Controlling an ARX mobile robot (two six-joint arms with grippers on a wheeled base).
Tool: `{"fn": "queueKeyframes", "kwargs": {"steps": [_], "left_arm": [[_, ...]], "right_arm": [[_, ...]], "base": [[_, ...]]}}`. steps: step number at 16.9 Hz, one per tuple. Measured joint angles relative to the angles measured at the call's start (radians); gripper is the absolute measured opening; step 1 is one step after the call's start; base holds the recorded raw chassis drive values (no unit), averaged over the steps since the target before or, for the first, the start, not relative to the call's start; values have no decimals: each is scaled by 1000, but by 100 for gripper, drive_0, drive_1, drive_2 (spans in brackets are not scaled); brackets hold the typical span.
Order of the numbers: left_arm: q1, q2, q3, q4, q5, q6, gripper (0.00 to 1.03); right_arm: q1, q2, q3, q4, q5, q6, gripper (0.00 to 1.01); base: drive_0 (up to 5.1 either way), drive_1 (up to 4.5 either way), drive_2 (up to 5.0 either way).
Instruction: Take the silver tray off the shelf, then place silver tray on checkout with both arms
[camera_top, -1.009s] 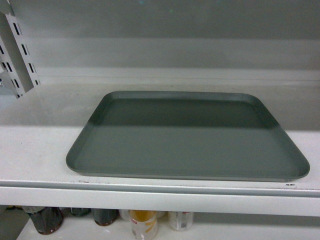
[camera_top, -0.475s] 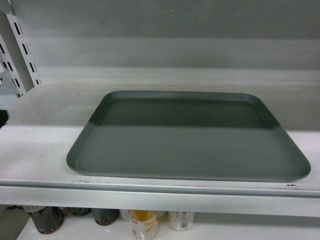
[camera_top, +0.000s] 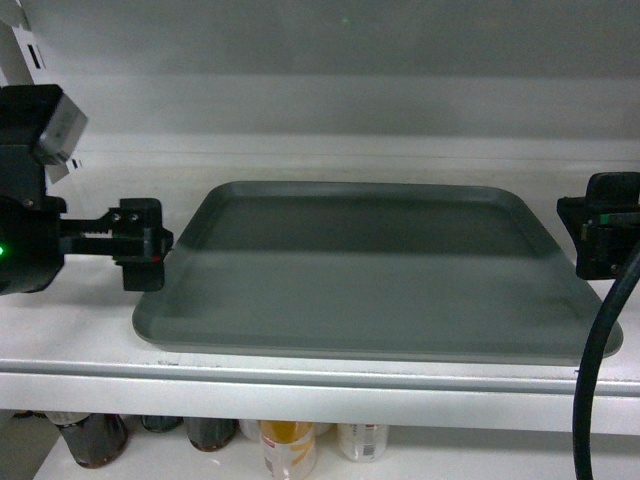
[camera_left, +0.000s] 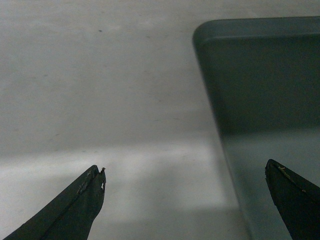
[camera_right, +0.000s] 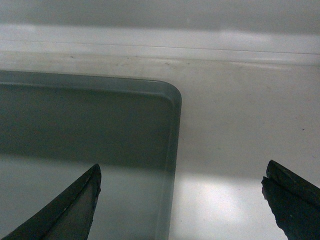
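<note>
White painted metal fills most of every view: the shelf (camera_top: 80, 320) is a plain board with a front lip, and under that lip stand a few bottles and jars (camera_top: 285, 445) on a lower level, only their tops showing.

On the board, close to its front edge, lies the large flat dull grey-silver tray (camera_top: 370, 280) with rounded corners and a low raised rim, resting flat and not yet lifted. It is far wider than either gripper, which is likely why one arm stands at each short side.

At the tray's left edge the left gripper (camera_top: 140, 243) hangs just beside the rim; its wrist view shows the thin black fingers (camera_left: 82, 200) spread wide, one over bare shelf and one over the tray floor, so the rim runs between them. Off the right edge, the right gripper (camera_top: 600, 238) sits near the far right corner, a black cable (camera_top: 598, 370) drooping from it. Its fingers (camera_right: 75, 207) are likewise wide apart and straddle the right rim, gripping nothing.

Behind the tray rises the white back wall (camera_top: 330, 100). My reading: both grippers are lined up to pinch opposite rims together.
</note>
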Motion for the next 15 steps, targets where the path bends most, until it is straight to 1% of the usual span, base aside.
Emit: {"fn": "queueKeyframes", "kwargs": {"steps": [2,5,6,7,8,10,11,13,15], "left_arm": [[-27,53,51,-20,-16,-1,98],[-40,108,131,-43,-42,-8,98],[-43,122,144,-56,-45,-16,98],[-54,145,151,-60,-48,-32,98],[-62,154,154,-64,-48,-38,98],[-74,162,160,-64,-57,-38,98],[-80,162,161,-62,-62,-37,98],[-84,164,161,-56,-64,-36,98],[-82,173,161,-55,-68,-32,98]], "right_arm": [[12,55,42,-6,7,-5,98],[18,120,117,-52,16,-7,98],[17,143,137,-77,26,0,98],[17,179,159,-97,33,20,98],[17,197,170,-108,34,34,98],[17,223,192,-113,36,63,98],[17,233,200,-112,39,71,98],[17,245,204,-110,44,74,98],[17,267,210,-113,45,85,98]], "base": [[0,0,0],[0,0,0],[0,0,0],[0,0,0],[0,0,0],[0,0,0],[0,0,0],[0,0,0],[0,0,0]]}}
